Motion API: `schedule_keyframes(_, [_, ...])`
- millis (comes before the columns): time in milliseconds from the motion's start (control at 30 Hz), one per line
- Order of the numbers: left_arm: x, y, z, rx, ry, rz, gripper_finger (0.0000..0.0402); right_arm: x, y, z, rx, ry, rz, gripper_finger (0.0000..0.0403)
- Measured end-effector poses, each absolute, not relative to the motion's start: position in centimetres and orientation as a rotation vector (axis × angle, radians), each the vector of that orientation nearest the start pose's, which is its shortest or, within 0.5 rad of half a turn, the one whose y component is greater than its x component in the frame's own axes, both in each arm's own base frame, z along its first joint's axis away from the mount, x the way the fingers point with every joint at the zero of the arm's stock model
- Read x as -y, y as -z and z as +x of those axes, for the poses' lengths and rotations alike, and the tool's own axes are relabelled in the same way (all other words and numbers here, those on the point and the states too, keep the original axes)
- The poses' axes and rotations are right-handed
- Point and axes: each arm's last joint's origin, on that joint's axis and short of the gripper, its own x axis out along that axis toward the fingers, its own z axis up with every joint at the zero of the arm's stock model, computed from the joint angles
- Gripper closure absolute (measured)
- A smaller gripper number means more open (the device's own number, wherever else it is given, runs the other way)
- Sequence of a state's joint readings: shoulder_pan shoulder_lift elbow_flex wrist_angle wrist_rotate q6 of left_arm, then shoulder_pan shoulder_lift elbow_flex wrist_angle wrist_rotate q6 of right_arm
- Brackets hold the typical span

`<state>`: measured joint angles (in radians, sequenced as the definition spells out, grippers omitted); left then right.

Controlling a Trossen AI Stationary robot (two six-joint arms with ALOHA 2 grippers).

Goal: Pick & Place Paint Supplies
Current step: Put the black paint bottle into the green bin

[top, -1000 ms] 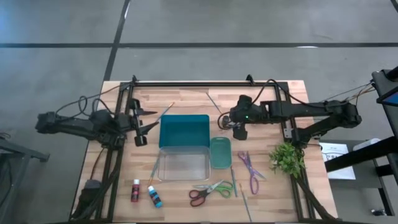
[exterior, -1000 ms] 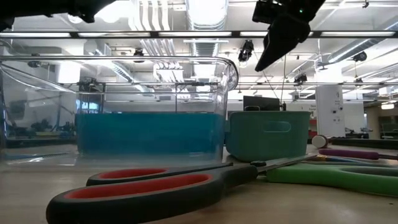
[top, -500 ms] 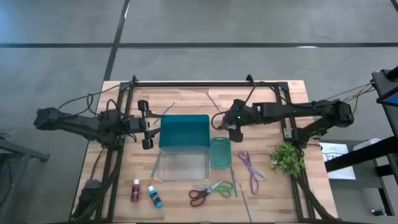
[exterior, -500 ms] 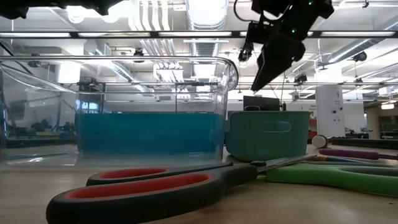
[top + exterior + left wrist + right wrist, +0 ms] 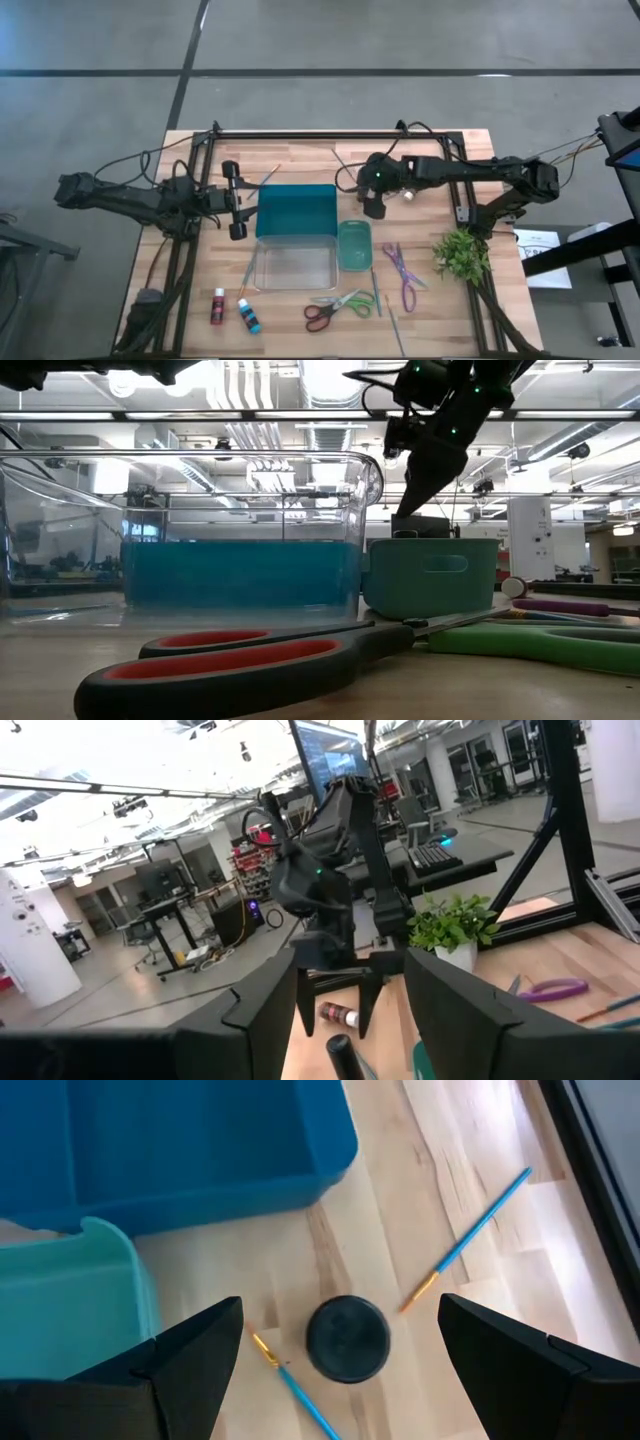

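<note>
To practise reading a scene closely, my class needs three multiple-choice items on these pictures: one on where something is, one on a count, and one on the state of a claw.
1. Where are the red paint bottle and the blue paint bottle?
A. in a container
B. on the bare table, on the left arm's side
C. held in a claw

2. How many scissors lie on the table?
A. one
B. three
C. four

3. How is the right claw?
A. open above a dark round object
B. shut on a brush
C. out of view

Answers:
1 B: the high view shows both lying on the wood.
2 B: there is a red pair, a green pair and a purple pair.
3 A: the right wrist view shows its fingers spread wide, with the object between them below.
</note>
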<state>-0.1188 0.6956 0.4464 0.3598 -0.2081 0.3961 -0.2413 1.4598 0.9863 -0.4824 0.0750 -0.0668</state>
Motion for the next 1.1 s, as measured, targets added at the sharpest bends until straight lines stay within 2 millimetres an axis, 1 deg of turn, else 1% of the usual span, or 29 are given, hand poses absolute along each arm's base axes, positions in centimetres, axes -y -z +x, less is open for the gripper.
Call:
schedule_keyframes(133, [1.4, -27.9, 16.5, 0.072, -0.106, 0.38, 0.0209, 7.9, -22.1, 28.4, -0.988, 0.233, 0.059, 0.007])
schedule_keyframes(433, [1.4, -27.8, 16.5, 0.065, -0.104, 0.378, 0.0209, 8.1, -20.7, 29.0, -1.039, 0.215, 0.056, 0.007])
schedule_keyframes(800, [1.4, -27.8, 16.5, 0.064, -0.104, 0.378, 0.0209, 8.6, -19.9, 29.1, -1.063, 0.226, 0.064, 0.0072])
schedule_keyframes(933, [1.4, -27.8, 16.5, 0.064, -0.104, 0.378, 0.0209, 9.0, -20.0, 29.0, -1.061, 0.237, 0.07, 0.0097])
schedule_keyframes(1100, [1.4, -27.8, 16.5, 0.064, -0.104, 0.378, 0.0209, 9.2, -19.9, 28.9, -1.059, 0.229, 0.088, 0.0155])
